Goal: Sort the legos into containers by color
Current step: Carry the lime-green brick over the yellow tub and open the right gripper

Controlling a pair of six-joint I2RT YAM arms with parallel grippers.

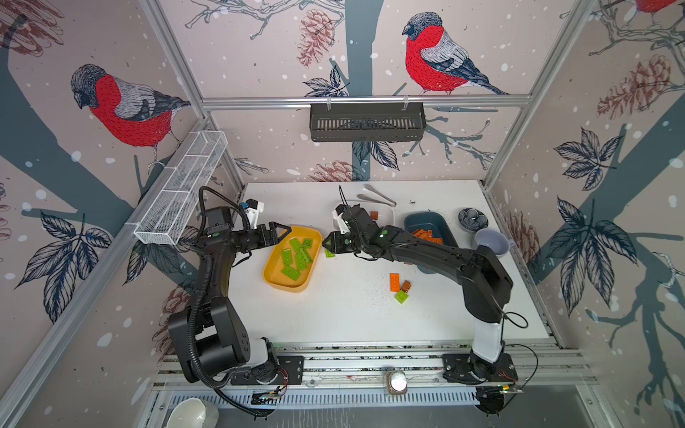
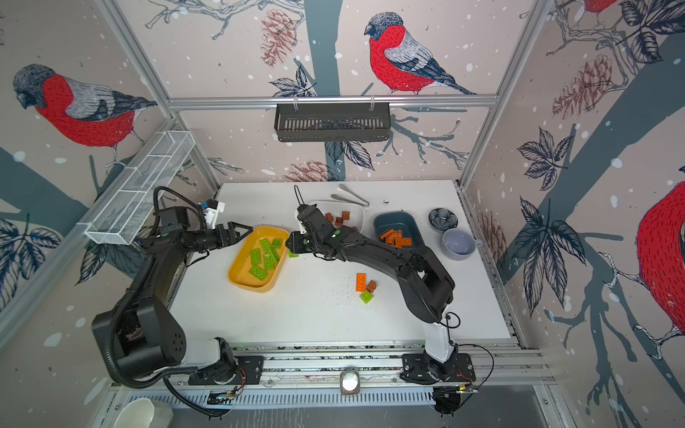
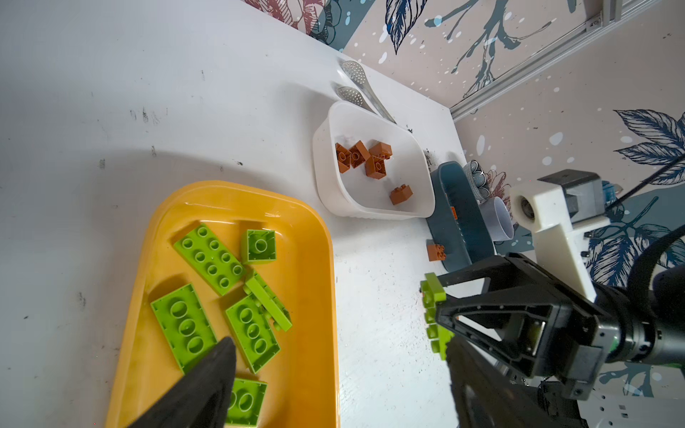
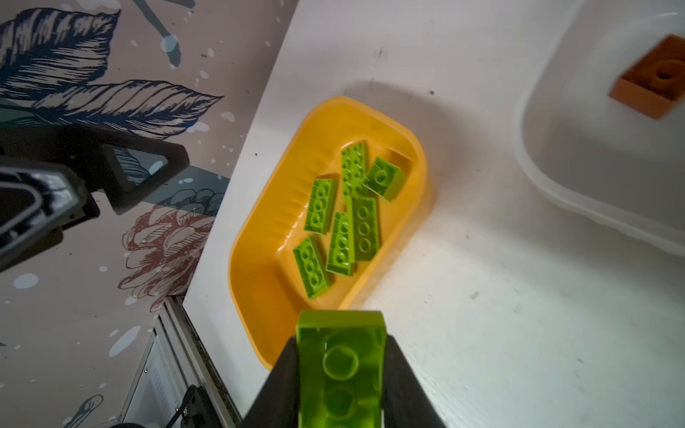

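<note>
- Bird-print walls [image 1: 259, 55] box in the white table [image 1: 333, 318] that I am working over from afar.
- My right gripper [image 1: 327, 245] is clamped narrow on a green plate [image 4: 341, 355]. It holds the plate off the table, just beside the right rim of the yellow tub [image 1: 273, 276].
- My left gripper [image 1: 284, 232] hangs over the tub's far-left end, jaws spread wide with nothing between them.
- About six green legos [image 1: 297, 255] lie jumbled in the yellow tub, some overlapping.
- The white tub [image 3: 326, 178] sits behind it and holds five brown cubes [image 3: 374, 165].
- The blue tub [image 2: 393, 222], further right, holds a heap of orange plates [image 2: 394, 237].
- Three pieces remain loose on the table in front of the blue tub, clustered close: an orange plate [image 1: 394, 282], a brown cube [image 1: 406, 285] and a green brick [image 1: 401, 296].
</note>
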